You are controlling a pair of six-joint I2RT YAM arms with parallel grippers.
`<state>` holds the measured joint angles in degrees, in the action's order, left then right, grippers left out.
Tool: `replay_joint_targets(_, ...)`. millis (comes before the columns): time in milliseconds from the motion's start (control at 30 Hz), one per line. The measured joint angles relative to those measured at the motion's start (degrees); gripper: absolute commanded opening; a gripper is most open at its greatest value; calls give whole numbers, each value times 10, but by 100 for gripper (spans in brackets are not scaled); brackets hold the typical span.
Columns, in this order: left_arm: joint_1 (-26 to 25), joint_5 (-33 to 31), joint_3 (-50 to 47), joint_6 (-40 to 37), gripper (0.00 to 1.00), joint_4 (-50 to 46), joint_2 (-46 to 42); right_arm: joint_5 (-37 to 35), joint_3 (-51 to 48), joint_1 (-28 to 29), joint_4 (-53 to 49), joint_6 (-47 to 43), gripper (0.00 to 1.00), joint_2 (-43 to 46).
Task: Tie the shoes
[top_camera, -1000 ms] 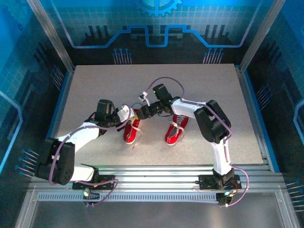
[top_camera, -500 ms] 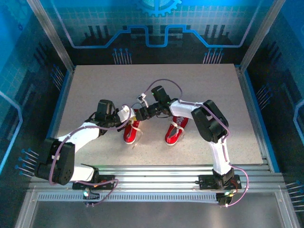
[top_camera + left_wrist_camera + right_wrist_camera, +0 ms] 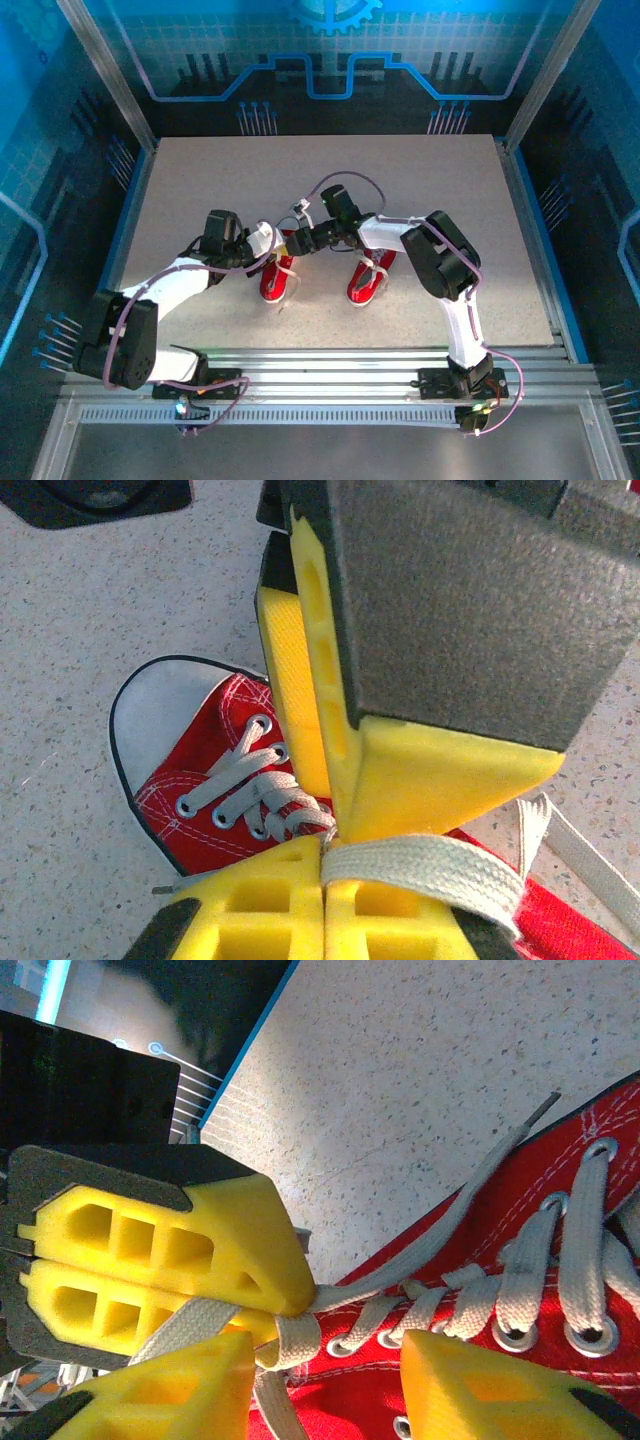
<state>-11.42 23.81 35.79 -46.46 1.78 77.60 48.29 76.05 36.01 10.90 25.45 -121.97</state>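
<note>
Big to small: one speckled surface [image 3: 200,180] is carrying everything. Two arms are reaching in from the near edge and meeting over the middle. Two red shoes are sitting side by side between them, long axes running roughly near-to-far. The left shoe [image 3: 277,282] is lying under both wrists, while the right shoe [image 3: 368,282], slightly slanted, is sitting untouched under the right arm's forearm. The left gripper [image 3: 322,862] is clamping tight on one flat white lace [image 3: 420,870], pulling it up off the left shoe's eyelet rows. The right gripper [image 3: 325,1360] is hanging partly open, holding nothing, its fingers straddling the laced tongue. Key relation: the pinched lace is coming out of the left gripper's tips just beside the right gripper's nearer finger, almost in its gap, so the right arm looks best placed to take or loop it. A second loose lace end [image 3: 500,1150] is trailing across the shoe's side. Count: two shoes, two grippers, one lace held, one loose. No knot is showing yet on either shoe.
</note>
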Motion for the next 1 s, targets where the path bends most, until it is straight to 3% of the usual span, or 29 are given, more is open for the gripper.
replay_joint_targets(100, 0, 0, 0, 0, 3, 0, 0, 2, 0, 1, 3, -1, 9, 0)
replay_joint_targets(167, 0, 0, 0, 0, 3, 0, 0, -2, 0, 2, 1, -5, 0, 0)
replay_joint_targets(433, 0, 0, 0, 0, 7, 0, 0, -49, -21, 7, -12, -38, 0, 28)
replay_joint_targets(500, 0, 0, 0, 0, 12, 0, 0, -65, -23, 7, -21, -51, 0, 40)
replay_joint_targets(733, -1, -19, 2, 10, 54, -35, -18, -89, -12, 7, -69, -95, 0, 54)
replay_joint_targets(867, 0, -53, 7, 29, 65, -84, -80, -91, -1, 7, -99, -113, 0, 54)
replay_joint_targets(1000, 26, -70, 27, 38, 68, -141, -144, -91, 13, 7, -118, -125, 0, 52)
